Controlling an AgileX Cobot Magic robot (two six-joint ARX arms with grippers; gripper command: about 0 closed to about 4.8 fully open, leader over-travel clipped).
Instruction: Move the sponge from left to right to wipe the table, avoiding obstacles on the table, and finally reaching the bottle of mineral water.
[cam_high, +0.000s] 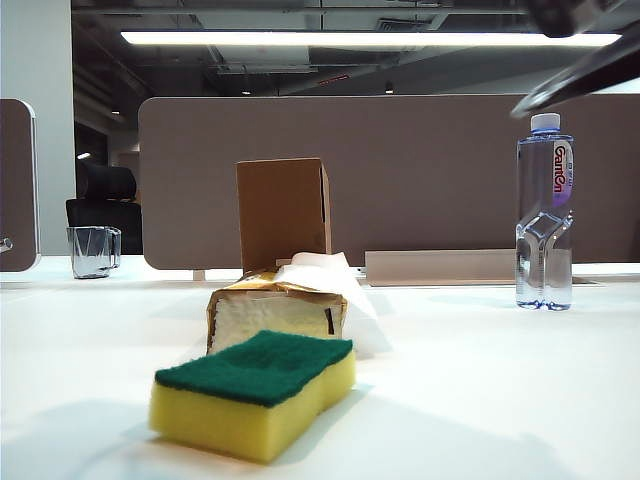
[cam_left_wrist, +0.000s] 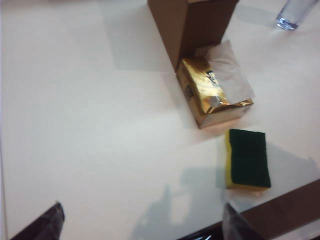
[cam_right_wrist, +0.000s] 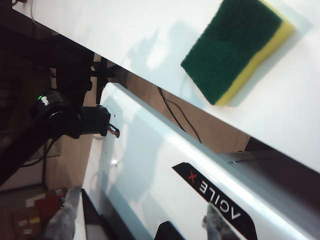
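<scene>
Sponge (cam_high: 257, 391): lies green side up on the table (cam_high: 500, 400), near its front edge, untouched, just in front of the tissue pack (cam_high: 275, 310).
Risk, obstacles: a straight push rightward could clip the tissue pack or the cardboard box (cam_high: 283, 212) behind it, dragging them along.
Risk, goal: an overshoot could topple the bottle of mineral water (cam_high: 544, 212), standing far right.
Left gripper (cam_left_wrist: 142, 220): above the table, jaws wide apart, holding nothing.
Right gripper (cam_right_wrist: 137, 217): off the table's edge over the robot's base, jaws wide, empty.
</scene>
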